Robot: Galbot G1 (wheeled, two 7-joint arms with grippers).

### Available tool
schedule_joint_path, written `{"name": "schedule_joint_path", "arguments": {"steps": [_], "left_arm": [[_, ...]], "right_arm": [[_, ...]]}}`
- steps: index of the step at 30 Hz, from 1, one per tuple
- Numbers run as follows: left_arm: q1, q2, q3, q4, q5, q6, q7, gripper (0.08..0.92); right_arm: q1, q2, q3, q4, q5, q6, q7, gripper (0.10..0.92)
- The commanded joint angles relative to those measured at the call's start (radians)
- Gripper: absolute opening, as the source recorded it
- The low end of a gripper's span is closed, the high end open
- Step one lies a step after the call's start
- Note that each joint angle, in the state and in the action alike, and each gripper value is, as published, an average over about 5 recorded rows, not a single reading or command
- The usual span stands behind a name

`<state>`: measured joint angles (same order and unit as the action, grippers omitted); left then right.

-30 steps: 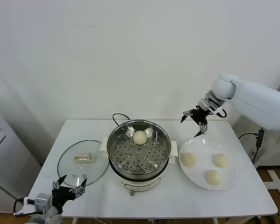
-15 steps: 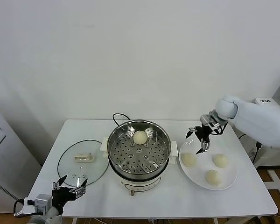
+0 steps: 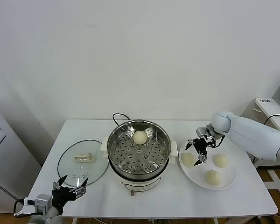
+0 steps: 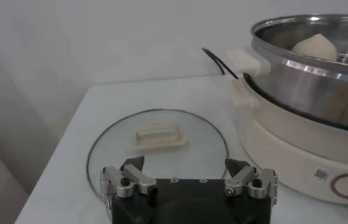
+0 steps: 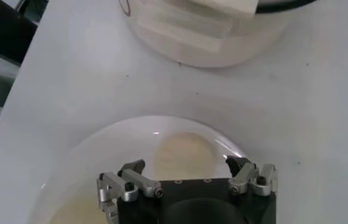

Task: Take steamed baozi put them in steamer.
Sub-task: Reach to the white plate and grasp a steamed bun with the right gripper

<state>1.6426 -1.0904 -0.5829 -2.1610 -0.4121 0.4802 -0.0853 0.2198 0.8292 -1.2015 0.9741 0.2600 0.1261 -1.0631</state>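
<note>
Progress stands at one of four: a single baozi point(image 3: 139, 136) rests on the perforated floor of the steamer point(image 3: 138, 148), toward its far side. Three baozi remain on the white plate point(image 3: 228, 182) just beside the steamer on the robot's right: the nearest bun point(image 3: 188, 159), a second bun point(image 3: 220, 160) and a third bun point(image 3: 213, 177).

The right pincer point(image 3: 197, 151) hangs directly over the nearest bun with its jaws spread wide and nothing held; the right wrist view shows that bun point(image 5: 184, 156) lying between the open tips. By this judgement, the second pick is about to begin.

The left pincer point(image 3: 68, 184) is parked at the counter's point(image 3: 168, 200) near left edge, jaws apart and empty.

Materials: the buns are smooth, round, cream-white dough. The steamer is a shiny steel pot on a white electric base. A flat glass lid point(image 3: 81, 162) with a pale handle lies on the counter.
</note>
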Motion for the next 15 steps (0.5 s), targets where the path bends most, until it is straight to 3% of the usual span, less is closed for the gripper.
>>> {"name": "schedule_joint_path", "arguments": {"steps": [1,15], "left_arm": [[-0.001,0.002,0.000,0.000,0.000,0.000,0.001,0.823],[0.000,0.000,-0.001,-0.006,-0.001,0.001,0.000,0.823]], "right_arm": [[-0.069,0.015,0.051,-0.038,-0.039,-0.011,0.014,0.801],[-0.087,0.023,0.089,-0.047,-0.067,-0.015,0.031,0.490]]}}
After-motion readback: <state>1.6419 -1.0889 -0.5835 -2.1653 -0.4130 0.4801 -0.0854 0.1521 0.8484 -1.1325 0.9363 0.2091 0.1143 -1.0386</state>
